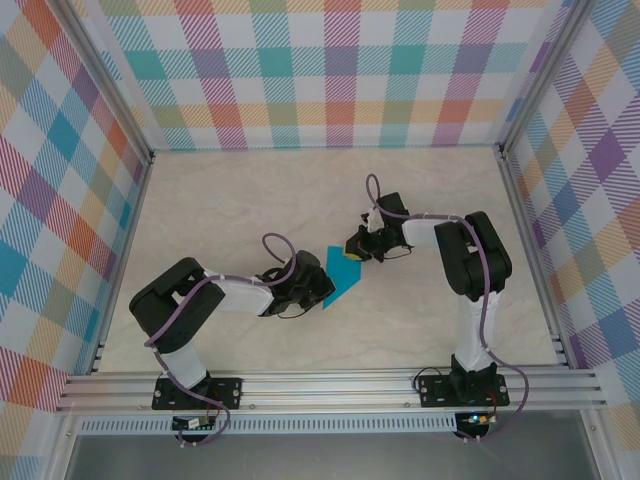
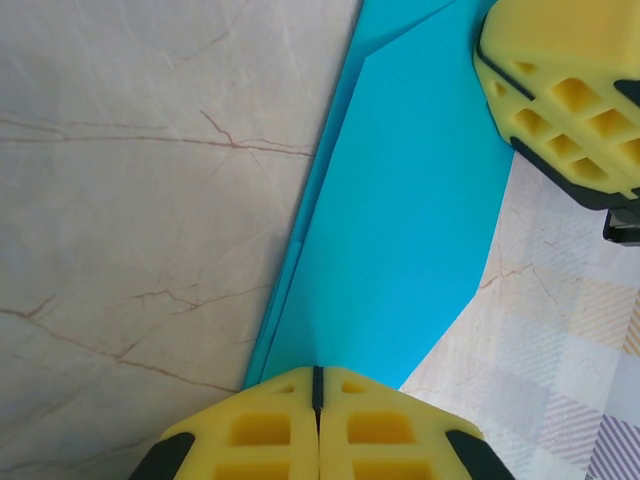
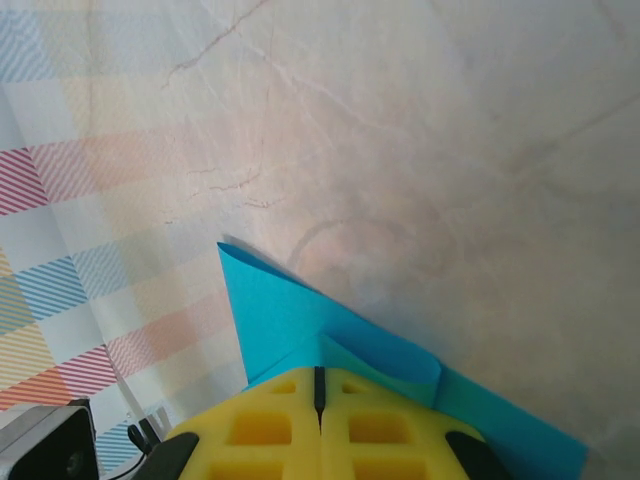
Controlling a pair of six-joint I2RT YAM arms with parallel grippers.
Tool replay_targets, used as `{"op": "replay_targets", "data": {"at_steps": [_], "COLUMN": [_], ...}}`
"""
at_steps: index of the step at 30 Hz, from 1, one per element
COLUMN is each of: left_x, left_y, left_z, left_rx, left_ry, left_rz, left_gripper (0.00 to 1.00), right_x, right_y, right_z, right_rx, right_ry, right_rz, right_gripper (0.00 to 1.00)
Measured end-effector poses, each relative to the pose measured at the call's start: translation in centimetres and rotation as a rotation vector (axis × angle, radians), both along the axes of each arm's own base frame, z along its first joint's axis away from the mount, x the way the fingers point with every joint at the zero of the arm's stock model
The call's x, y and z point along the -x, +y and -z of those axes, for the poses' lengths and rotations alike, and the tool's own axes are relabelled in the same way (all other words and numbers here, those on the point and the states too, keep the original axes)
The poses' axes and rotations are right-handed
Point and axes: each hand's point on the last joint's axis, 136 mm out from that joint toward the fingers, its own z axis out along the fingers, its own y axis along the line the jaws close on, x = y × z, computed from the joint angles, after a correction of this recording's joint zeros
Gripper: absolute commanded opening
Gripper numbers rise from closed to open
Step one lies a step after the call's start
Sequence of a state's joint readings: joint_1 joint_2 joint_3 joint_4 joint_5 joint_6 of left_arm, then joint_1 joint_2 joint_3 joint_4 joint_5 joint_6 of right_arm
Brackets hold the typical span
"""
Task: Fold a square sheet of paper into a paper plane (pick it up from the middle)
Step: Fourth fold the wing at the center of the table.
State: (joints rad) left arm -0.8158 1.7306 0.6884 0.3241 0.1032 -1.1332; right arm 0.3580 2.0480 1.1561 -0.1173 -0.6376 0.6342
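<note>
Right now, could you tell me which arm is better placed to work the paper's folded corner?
Probably right: the right fingers pinch the paper at that corner, while the left fingers grip the opposite end.

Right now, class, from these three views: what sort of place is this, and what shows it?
Probably a robot lab test cell: the left arm and right arm are bolted to an aluminium rail, beside a marble-look tabletop enclosed by checked walls.
</note>
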Motion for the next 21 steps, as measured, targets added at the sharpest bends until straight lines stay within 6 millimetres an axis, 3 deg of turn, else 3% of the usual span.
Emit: {"op": "replay_targets", "data": {"at_steps": [12,21], "left_x": [0.0,0.0], "left_y": [0.0,0.0], "left_z": [0.0,0.0], "left_rx": [0.005,0.004], "left_ry": [-0.006,-0.007], "left_rz": [0.001,0.002], "left_gripper": [0.05,0.05], "right_x": [-0.5,-3.6], "right_y": [-0.3,-2.6], "right_z": [0.0,-0.1], "right_rx": [0.018,0.069], "right_ry": [0.005,-0.070], "right_rz": [-0.004,0.066], "right_gripper": [0.00,0.00]}}
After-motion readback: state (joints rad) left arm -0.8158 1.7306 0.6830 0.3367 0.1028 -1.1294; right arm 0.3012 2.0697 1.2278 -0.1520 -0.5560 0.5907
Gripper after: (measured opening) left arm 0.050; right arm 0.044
